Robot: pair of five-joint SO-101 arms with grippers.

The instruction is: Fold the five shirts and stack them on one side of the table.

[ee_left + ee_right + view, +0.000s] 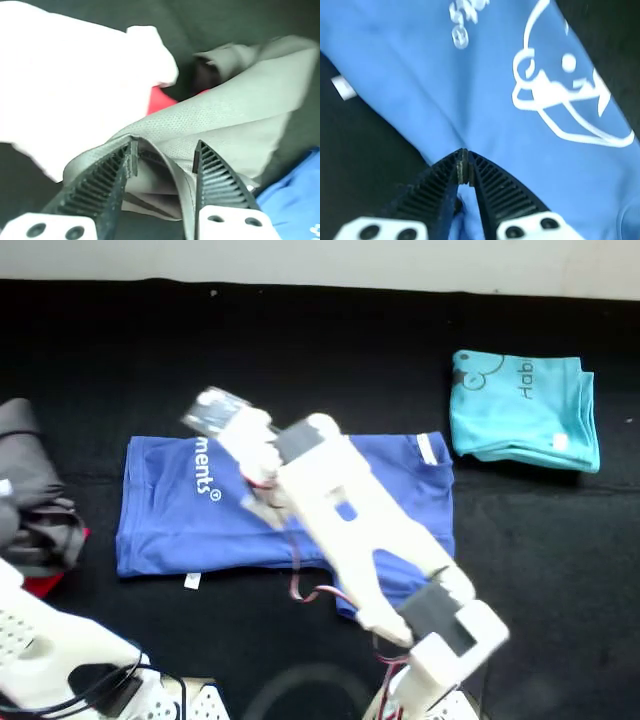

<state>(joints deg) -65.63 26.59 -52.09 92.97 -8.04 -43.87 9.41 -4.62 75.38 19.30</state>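
Observation:
A blue shirt with white print lies spread across the middle of the black table. My right gripper is shut, pinching a ridge of the blue shirt; in the high view that gripper sits over the shirt's centre. My left gripper is open just above a crumpled grey shirt, with a fold of grey cloth lying between its fingers. A folded teal shirt rests at the back right.
The grey shirt lies in a heap at the table's left edge over something red. The left arm's white body fills the front left corner. Cables hang from the right arm over the blue shirt.

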